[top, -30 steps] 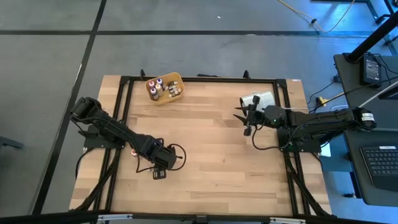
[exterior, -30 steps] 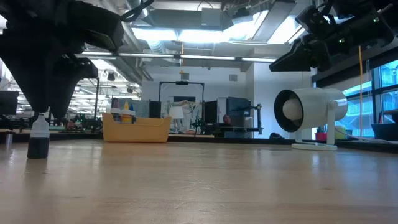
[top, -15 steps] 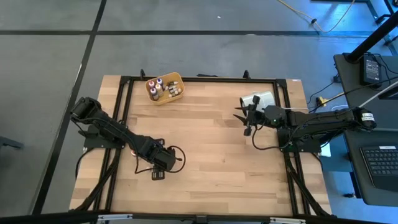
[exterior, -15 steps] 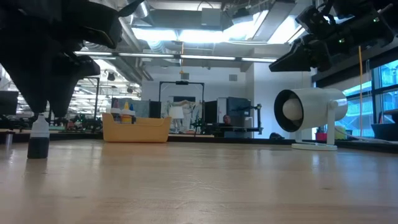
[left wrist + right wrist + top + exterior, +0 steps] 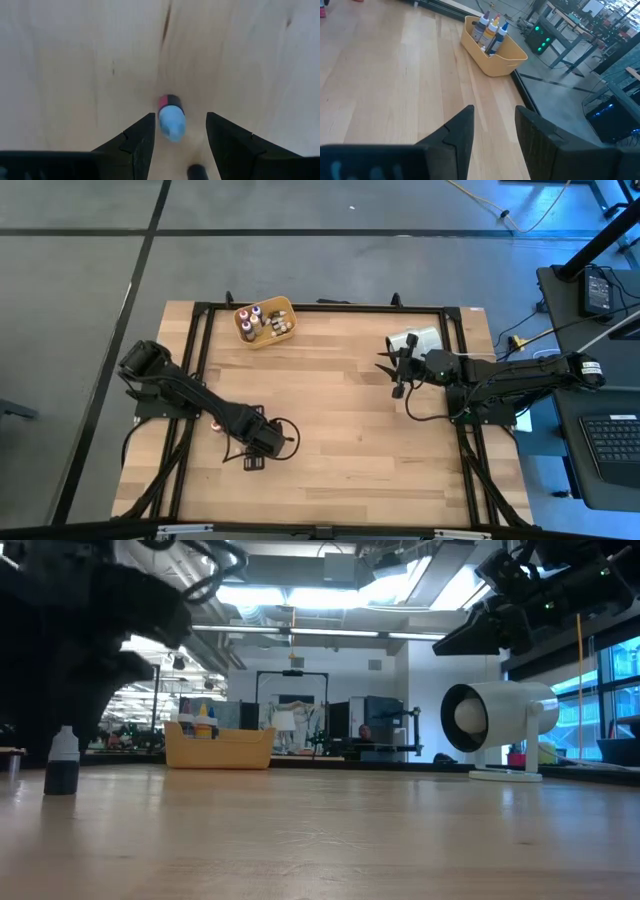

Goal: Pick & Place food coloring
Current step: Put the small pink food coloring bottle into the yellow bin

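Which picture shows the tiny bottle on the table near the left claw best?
The left wrist view: the tiny upright bottle with a pale cap stands between the open left gripper fingers, seen from above. The low view shows its side, dark body and pale cap. In the high view the arm hides it; the right wrist view misses it.

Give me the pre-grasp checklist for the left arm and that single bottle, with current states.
1. Left gripper open over the bottle: ok.
2. Bottle between the fingers: ok, centred in the left wrist view.
3. Bottle standing upright on the table: ok in the low view.
4. Fingers low enough to close on the body: cannot tell.
5. Room left in the tray: ok, part of its floor shows bare.
6. Right gripper clear of the path: ok, waiting by the white cylinder.
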You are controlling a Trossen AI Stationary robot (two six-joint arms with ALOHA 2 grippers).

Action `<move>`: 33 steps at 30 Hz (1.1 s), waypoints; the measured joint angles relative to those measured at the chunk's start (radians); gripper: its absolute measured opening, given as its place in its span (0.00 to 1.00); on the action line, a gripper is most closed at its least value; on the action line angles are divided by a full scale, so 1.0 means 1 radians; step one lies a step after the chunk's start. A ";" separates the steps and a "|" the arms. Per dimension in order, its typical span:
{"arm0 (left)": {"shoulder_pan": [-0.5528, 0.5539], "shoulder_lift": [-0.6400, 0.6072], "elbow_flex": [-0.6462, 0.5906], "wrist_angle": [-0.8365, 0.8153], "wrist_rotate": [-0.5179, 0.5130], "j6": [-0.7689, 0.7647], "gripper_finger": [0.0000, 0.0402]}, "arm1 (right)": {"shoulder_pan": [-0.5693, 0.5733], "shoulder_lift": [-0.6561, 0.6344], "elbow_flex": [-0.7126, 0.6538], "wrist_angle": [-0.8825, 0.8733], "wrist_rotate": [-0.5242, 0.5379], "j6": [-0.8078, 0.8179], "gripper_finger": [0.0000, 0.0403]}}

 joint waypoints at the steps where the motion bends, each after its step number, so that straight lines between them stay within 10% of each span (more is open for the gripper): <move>1: 0.000 0.009 0.000 0.000 0.002 0.000 0.42 | 0.000 0.000 0.000 0.000 0.000 0.000 0.36; 33: 0.106 0.018 0.076 -0.047 -0.137 -0.150 0.16 | 0.000 0.000 0.000 0.001 0.000 -0.007 0.36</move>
